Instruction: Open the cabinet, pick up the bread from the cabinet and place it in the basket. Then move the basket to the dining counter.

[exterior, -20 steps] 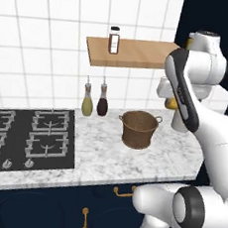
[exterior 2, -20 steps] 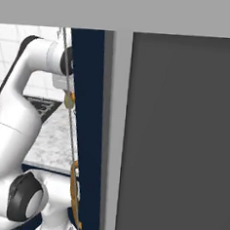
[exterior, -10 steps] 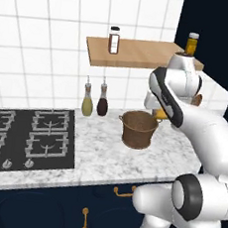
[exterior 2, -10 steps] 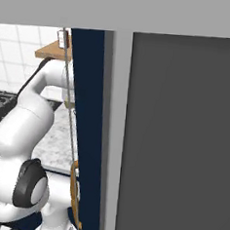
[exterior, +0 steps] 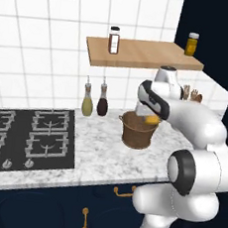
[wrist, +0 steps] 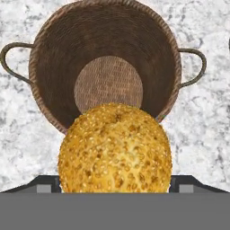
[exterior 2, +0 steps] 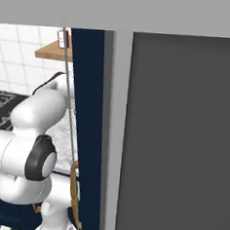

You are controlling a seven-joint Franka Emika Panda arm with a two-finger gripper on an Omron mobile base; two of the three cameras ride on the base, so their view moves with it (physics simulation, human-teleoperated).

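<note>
The bread [wrist: 115,150], a round golden seeded bun, sits between my gripper's [wrist: 115,182] fingers, which are shut on it. Directly below it stands the basket [wrist: 54,54], brown and woven with two loop handles, on the marble worktop; its inside is empty. In the left base view the gripper [exterior: 150,118] holds the bread [exterior: 152,120] just over the rim of the basket [exterior: 136,133]. The cabinet's navy door [exterior 2: 87,124] stands open at the right. The dining counter is out of view.
A black stove [exterior: 19,136] lies left of the basket. Two bottles [exterior: 95,101] stand by the tiled wall behind it. Above hangs a wooden shelf [exterior: 142,54] with a small jar [exterior: 113,39] and a yellow bottle [exterior: 192,44]. The door carries a brass handle [exterior 2: 74,192].
The arm has swung left and down from the cabinet side, bringing the bread over the basket. The basket has not moved.
</note>
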